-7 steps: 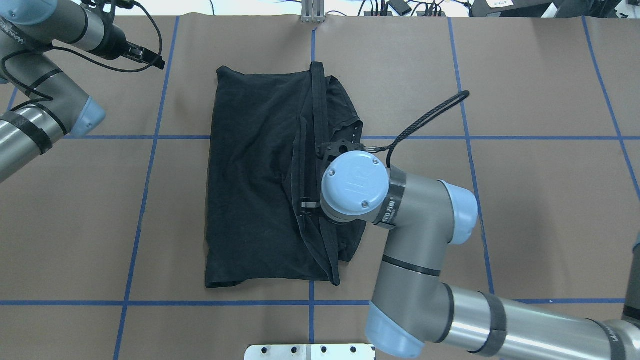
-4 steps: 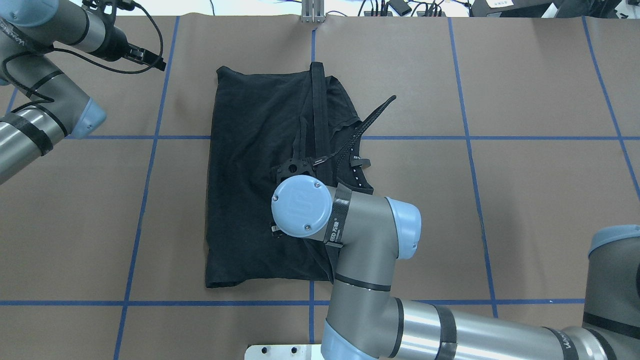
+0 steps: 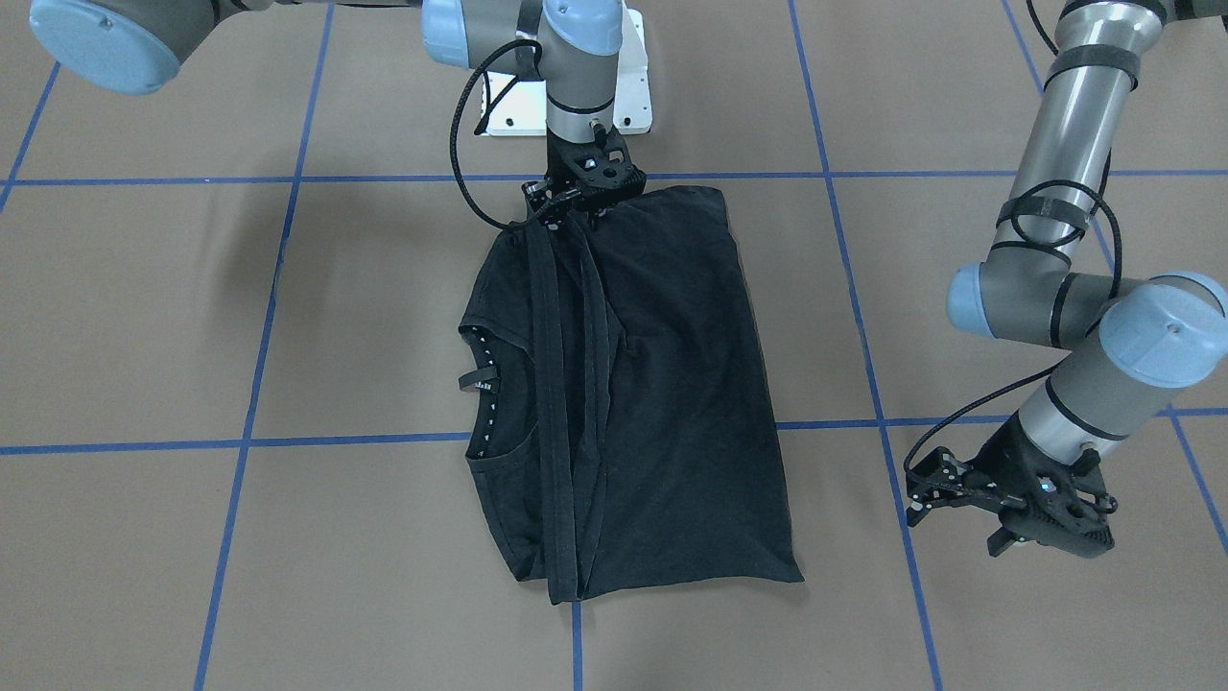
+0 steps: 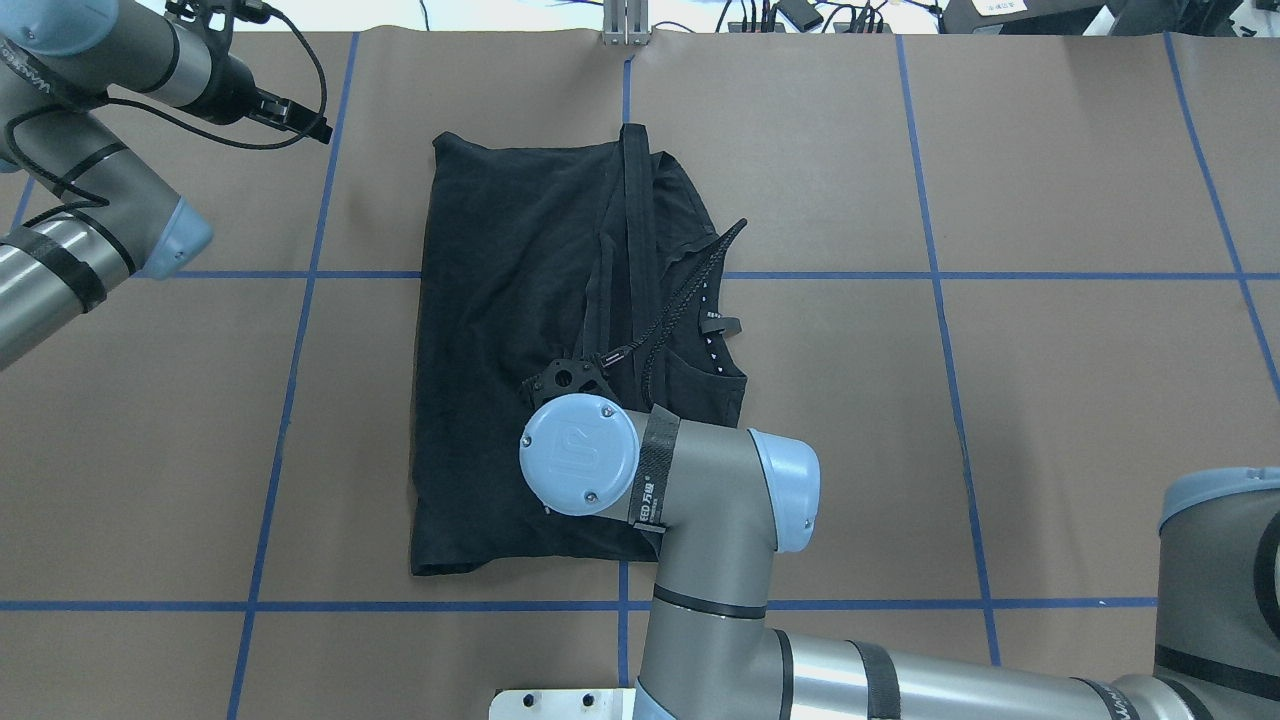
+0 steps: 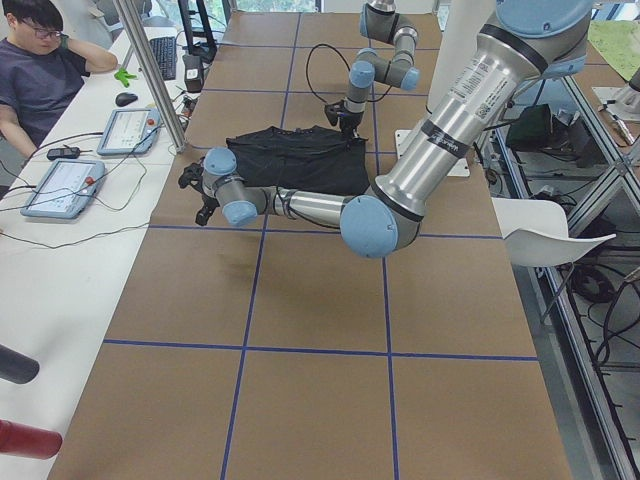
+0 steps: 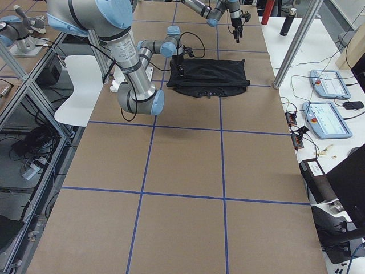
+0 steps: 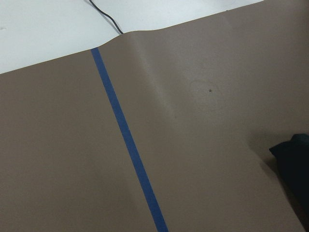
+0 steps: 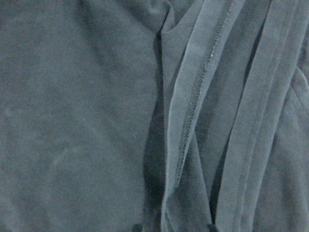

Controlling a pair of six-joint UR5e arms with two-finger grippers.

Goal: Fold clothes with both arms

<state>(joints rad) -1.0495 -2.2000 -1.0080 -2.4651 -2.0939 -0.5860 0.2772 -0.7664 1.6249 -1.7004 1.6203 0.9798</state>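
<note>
The black T-shirt (image 4: 500, 350) lies folded in a long rectangle at the table's middle, also in the front view (image 3: 672, 384). Its collar (image 3: 484, 403) with small white triangles shows; the logo print is hidden. Hem strips run along its length. My right gripper (image 3: 574, 213) is low over the shirt's robot-side edge; the overhead view hides it under the wrist cap (image 4: 578, 455). The right wrist view shows hem strips (image 8: 193, 121) close up. My left gripper (image 3: 955, 518) is open and empty above bare table, off the shirt's far corner (image 7: 295, 166).
Blue tape lines (image 4: 290, 400) grid the brown table. The white bolted pedestal base (image 3: 628, 96) stands at the robot-side edge. In the left side view an operator (image 5: 40, 70) sits by a side desk with tablets (image 5: 60, 185). Cables lie past the far edge (image 4: 800, 15).
My right arm has swung left and toward the robot across the shirt, its cable trailing after it. The collar now shows. The left arm has not moved.
</note>
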